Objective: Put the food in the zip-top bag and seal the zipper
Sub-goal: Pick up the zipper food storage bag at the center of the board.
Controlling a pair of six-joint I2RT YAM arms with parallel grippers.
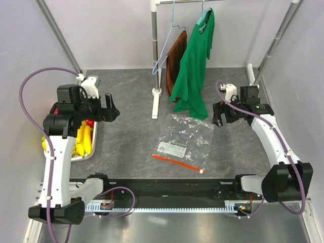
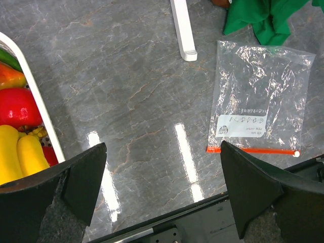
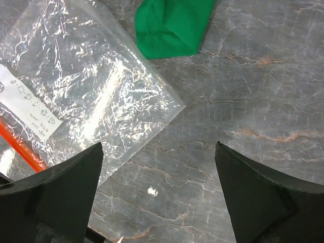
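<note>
The clear zip-top bag point(image 1: 183, 137) lies flat and empty in the middle of the table, with its red-orange zipper point(image 1: 177, 163) along the near edge and a white slider point(image 1: 201, 171) at the right end. It also shows in the left wrist view point(image 2: 258, 96) and the right wrist view point(image 3: 76, 86). The food sits in a white tray point(image 1: 94, 146) at the left: yellow bananas point(image 2: 20, 154), a red piece point(image 2: 17, 107), a green piece point(image 2: 7, 58). My left gripper point(image 1: 110, 109) is open above the table beside the tray. My right gripper point(image 1: 221, 115) is open, right of the bag.
A green shirt point(image 1: 195, 71) and a brown cloth point(image 1: 175, 55) hang from a white rack point(image 1: 157, 50) at the back; its foot point(image 2: 183, 30) rests on the table behind the bag. Purple-grey walls stand on both sides. A black rail point(image 1: 167, 187) runs along the near edge.
</note>
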